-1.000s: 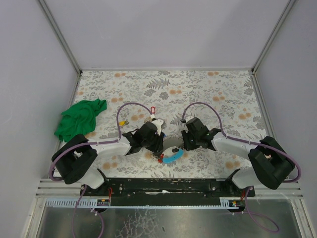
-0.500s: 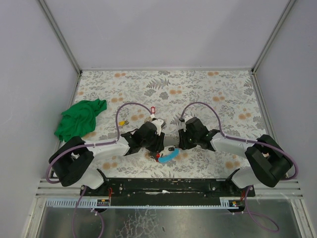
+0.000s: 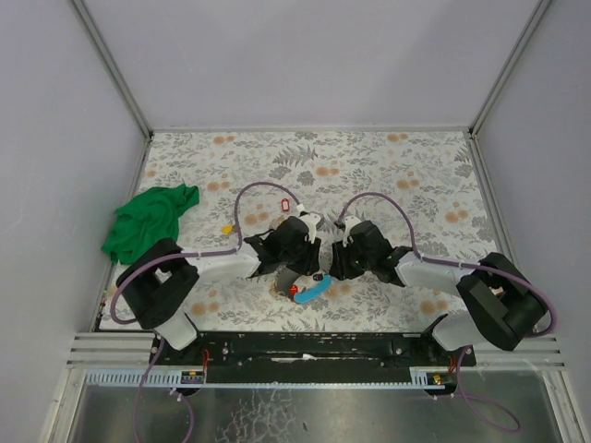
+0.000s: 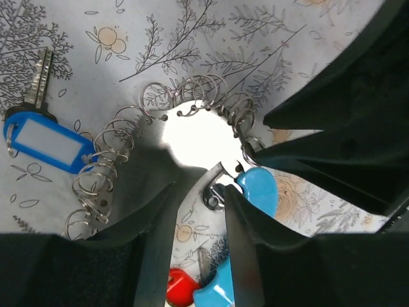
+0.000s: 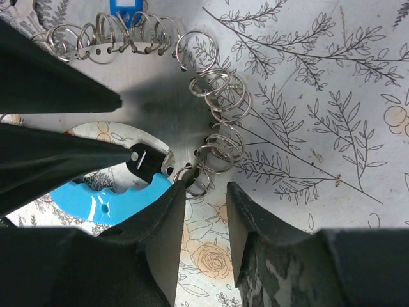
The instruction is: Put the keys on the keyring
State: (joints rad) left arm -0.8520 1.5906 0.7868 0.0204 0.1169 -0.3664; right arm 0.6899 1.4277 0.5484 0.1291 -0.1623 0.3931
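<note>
The keyring is a round metal plate [image 4: 192,137] with several split rings [image 4: 105,160] round its edge and a light-blue handle [image 4: 259,190]. It lies between both grippers; the blue handle [image 3: 315,291] shows in the top view. My left gripper [image 4: 199,188] is open, its tips at the plate's eyelet beside the handle. My right gripper [image 5: 206,185] is open, with a split ring [image 5: 199,182] at its left fingertip. A blue-tagged key [image 4: 41,141] lies left of the plate. A red tag [image 4: 177,288] lies under the left gripper. Another red-tagged key [image 3: 284,204] lies farther back.
A green cloth [image 3: 148,221] lies at the table's left edge. A small yellow item [image 3: 226,226] lies near the left arm's cable. The enclosure walls stand on three sides of the floral-patterned table [image 3: 406,175].
My left arm has swung right and brought its gripper in over the plate. My right gripper has edged left toward it. The blue handle has shifted slightly.
</note>
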